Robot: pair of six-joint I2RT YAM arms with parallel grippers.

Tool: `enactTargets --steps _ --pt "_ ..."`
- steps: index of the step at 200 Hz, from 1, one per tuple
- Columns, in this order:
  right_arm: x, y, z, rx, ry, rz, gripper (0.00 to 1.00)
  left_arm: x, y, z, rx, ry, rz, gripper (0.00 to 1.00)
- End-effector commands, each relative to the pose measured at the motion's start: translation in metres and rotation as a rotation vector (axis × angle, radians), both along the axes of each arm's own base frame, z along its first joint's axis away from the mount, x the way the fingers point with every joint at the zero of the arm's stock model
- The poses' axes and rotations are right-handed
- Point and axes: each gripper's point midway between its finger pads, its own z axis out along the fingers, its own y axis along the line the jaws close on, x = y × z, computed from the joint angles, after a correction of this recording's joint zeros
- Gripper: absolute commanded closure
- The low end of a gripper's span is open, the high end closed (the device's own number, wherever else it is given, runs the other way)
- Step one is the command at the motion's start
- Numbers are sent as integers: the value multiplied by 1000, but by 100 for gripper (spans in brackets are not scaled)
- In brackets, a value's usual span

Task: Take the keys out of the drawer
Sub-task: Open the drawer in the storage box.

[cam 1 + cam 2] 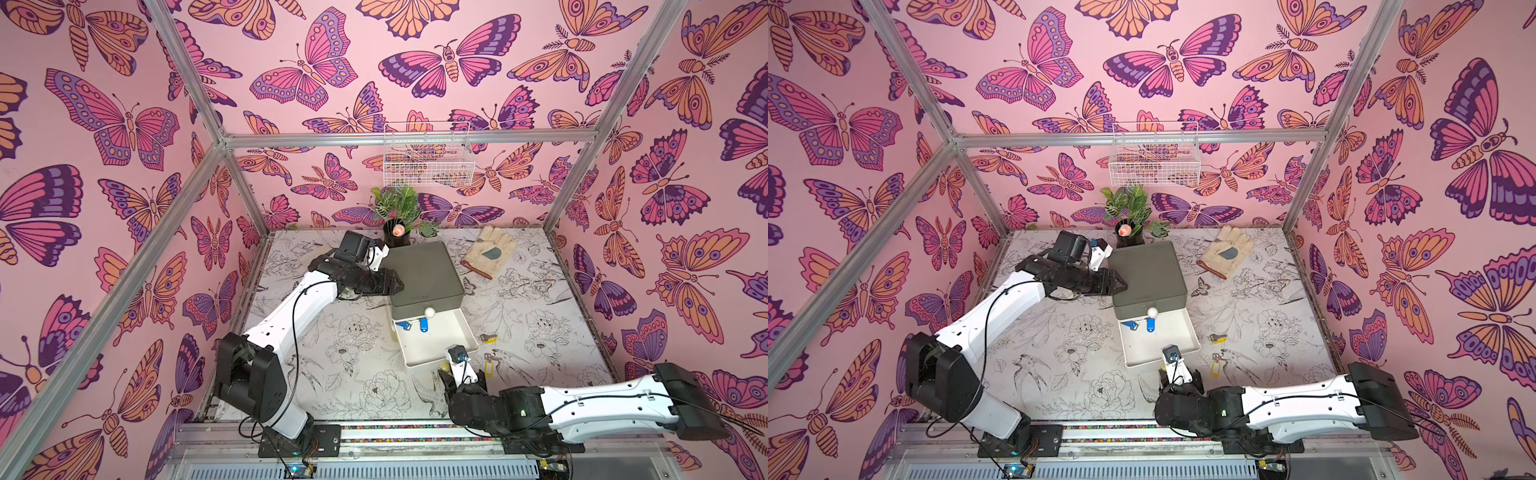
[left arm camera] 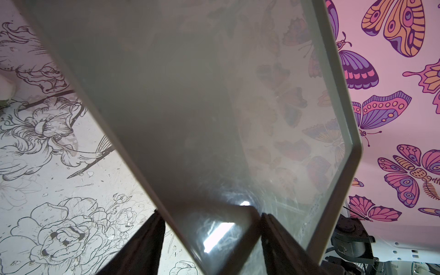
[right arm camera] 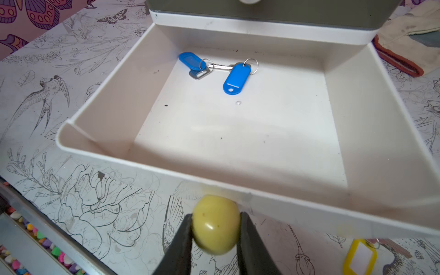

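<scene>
The white drawer (image 3: 100, 100) stands pulled out of the grey-green box (image 1: 424, 270). My right gripper (image 3: 215, 217) is shut on its yellow knob (image 3: 215, 226) at the front, also seen in a top view (image 1: 444, 367). Two blue-tagged keys (image 3: 237, 78) (image 3: 191, 60) lie at the back of the drawer, in both top views (image 1: 415, 324) (image 1: 1140, 324). Two yellow-tagged keys (image 1: 490, 338) (image 1: 489, 368) lie on the table right of the drawer. My left gripper (image 2: 209, 214) straddles the box's left upper edge (image 2: 190, 142), both fingers against it.
A work glove (image 1: 490, 251) lies behind and right of the box. A potted plant (image 1: 397, 216) stands just behind the box, under a wire basket (image 1: 428, 156) on the back wall. A second white knob (image 1: 429, 311) sits on the box front above the drawer.
</scene>
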Motion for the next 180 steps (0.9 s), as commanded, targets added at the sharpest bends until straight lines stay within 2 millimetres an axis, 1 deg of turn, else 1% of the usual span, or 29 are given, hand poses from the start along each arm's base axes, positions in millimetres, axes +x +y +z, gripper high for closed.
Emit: enactTargets --steps 1,49,69,90,109,133,149,155,170,180 --pt "-1 2 4 45 6 -24 74 -35 31 -76 218 233 21 32" --pt "-6 7 3 48 11 -3 73 -36 32 -77 222 236 23 32" --pt "-6 8 -1 35 12 -1 66 -36 33 -78 223 238 24 31" --pt "-1 5 5 37 -21 -26 53 -36 32 -79 222 241 22 32" --pt "2 1 10 47 -37 -42 44 -36 32 -79 221 242 25 32" --pt "1 -1 15 45 -29 -40 43 -36 33 -77 222 235 25 32" --pt "-5 1 28 41 8 -6 43 -36 33 -75 220 229 27 32" --pt "-8 -3 32 25 33 0 43 -35 33 -74 218 225 28 32" --pt "-18 -7 51 28 116 12 43 -34 32 -70 214 218 31 32" --pt "-27 -6 64 57 181 40 43 -33 32 -68 211 211 33 32"
